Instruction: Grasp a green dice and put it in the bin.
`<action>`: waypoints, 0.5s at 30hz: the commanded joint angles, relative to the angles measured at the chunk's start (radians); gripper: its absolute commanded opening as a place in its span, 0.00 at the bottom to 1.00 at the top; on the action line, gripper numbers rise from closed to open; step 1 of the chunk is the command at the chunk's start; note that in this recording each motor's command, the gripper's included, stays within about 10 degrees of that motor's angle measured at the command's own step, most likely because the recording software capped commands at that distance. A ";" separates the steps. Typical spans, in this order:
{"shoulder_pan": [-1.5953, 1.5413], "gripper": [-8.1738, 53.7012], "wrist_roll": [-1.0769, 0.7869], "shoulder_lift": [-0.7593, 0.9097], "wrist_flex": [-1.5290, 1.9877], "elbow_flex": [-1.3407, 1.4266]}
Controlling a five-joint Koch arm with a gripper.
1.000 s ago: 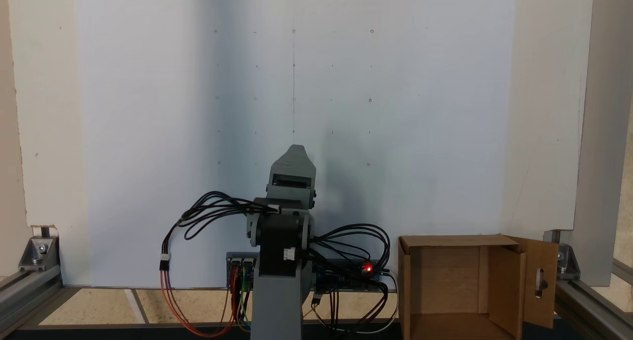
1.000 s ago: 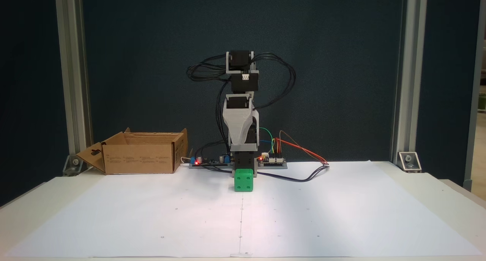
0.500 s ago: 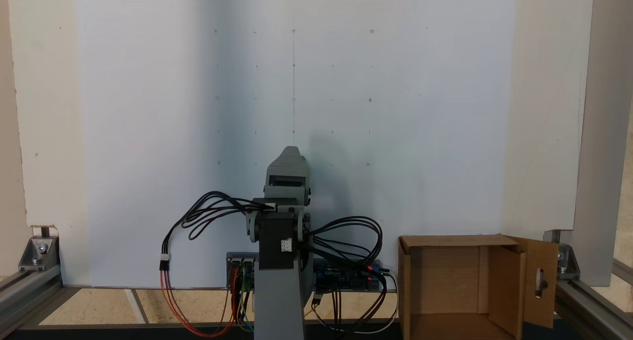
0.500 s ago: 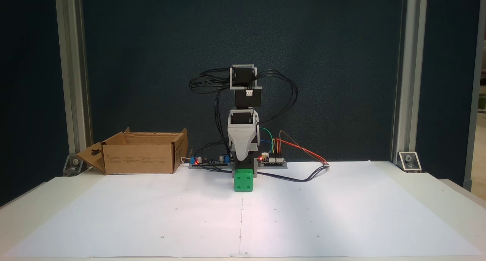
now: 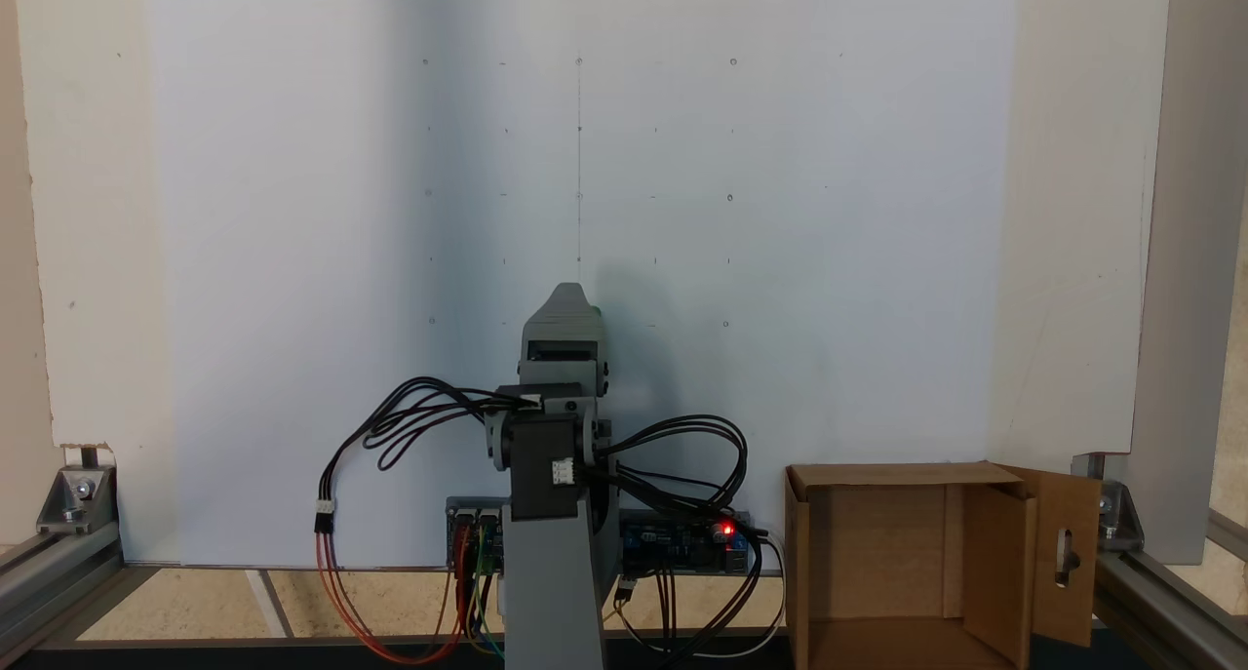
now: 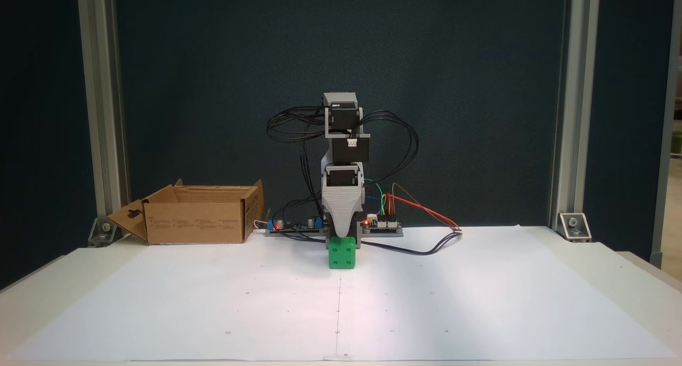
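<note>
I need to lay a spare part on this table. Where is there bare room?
The white paper is bare in front of the green dice and to either side of it. The back edge is crowded: the bin, circuit boards and cables flank the arm, whose gripper hangs just above the dice.

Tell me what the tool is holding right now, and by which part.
Cannot be told. The tool hangs just above the green dice, its tip at the dice's top edge; the dice sits on the white paper. Only one tip shows, so no grip is visible.
</note>
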 commanded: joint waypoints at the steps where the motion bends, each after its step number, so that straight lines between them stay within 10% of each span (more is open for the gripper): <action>1: 0.000 0.88 0.043 0.015 -0.021 -0.008; 15: 0.002 0.86 0.043 -0.002 -0.107 0.075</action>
